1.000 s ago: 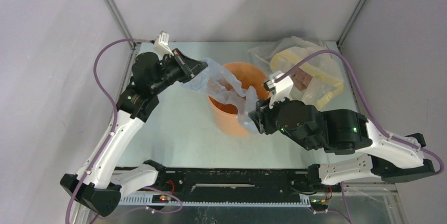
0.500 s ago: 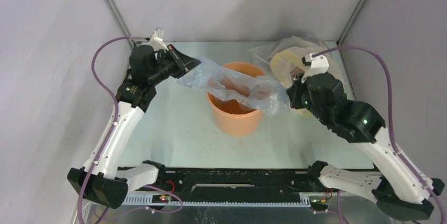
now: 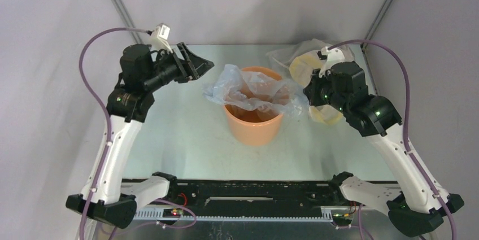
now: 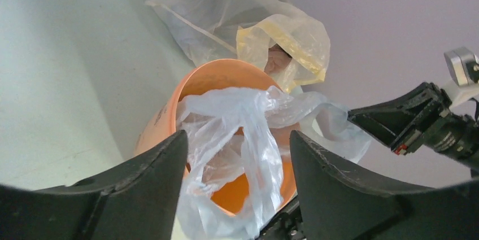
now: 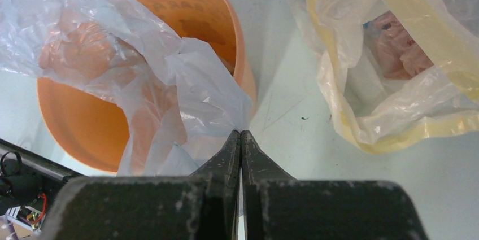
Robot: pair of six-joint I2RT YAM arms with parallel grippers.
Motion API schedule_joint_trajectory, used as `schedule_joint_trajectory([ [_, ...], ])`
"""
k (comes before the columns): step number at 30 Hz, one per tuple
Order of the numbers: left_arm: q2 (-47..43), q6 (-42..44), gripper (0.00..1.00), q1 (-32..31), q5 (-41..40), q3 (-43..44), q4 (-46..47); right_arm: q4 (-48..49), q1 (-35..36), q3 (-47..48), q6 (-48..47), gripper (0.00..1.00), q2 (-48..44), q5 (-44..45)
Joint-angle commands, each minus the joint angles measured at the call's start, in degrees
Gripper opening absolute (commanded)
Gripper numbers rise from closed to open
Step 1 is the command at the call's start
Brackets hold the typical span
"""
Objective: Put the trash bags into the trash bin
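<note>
Your right gripper [image 5: 241, 132] is pinched shut on one corner of the bag [image 5: 186, 82]. It holds that corner just outside the rim of the bucket [image 5: 240, 53], at about 3 o'clock from the bucket's centre in the overhead view.

The bucket [image 3: 254, 130] stands upright in the middle of the table [image 3: 181, 132]. The thin bluish bag [image 3: 248, 90] is draped across its mouth. The middle of the film sags down inside, but a crumpled edge bulges out over the rim at about 10 o'clock, and the pinched corner reaches past the rim on the opposite side.

Your left gripper [image 3: 203, 66] hovers farther back at 10 o'clock, jaws spread wide and holding nothing, a clear gap away from the bag's loose edge.

At the far end, around 1 to 2 o'clock, the bulkier clear-and-yellow bundle [image 3: 312, 62] lies on the table, just behind your right wrist.

I'd call the job partly done: the bag is over the bucket, not yet in it. What remains, as I judge it, is tucking both overhanging edges below the rim and letting go of the corner.
</note>
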Motion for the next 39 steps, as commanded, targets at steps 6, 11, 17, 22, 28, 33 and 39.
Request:
schedule_joint_trajectory([
  [6,-5.6,24.0,0.95,-12.5,-16.5,4.1,-10.0,2.3,-0.2,2.1,-1.7,0.00,0.6,-4.7],
  [11,-5.0,29.6,1.00,-19.0,-27.8,3.9,-10.3,2.0,-0.2,2.1,-1.6,0.00,0.6,-5.4],
  [17,0.1,35.5,1.00,-25.2,-34.9,5.8,-12.8,1.6,-0.2,2.1,-1.5,0.00,0.4,-5.1],
  [22,2.1,36.3,0.83,-25.8,-35.1,6.8,-13.5,1.3,-0.2,2.0,-1.5,0.00,0.9,-4.7],
  [28,3.6,32.0,0.05,-25.5,-41.7,9.9,-18.2,-0.1,-0.4,2.1,-1.5,0.00,0.4,-1.0],
  [33,0.6,25.5,0.00,-21.3,-34.9,10.4,-18.9,-1.6,-1.4,2.2,-1.1,0.00,-0.5,3.4],
  [39,-1.5,19.5,0.00,-13.2,-24.2,11.3,-21.0,-3.3,-3.5,3.9,-1.2,0.00,-0.6,8.0],
])
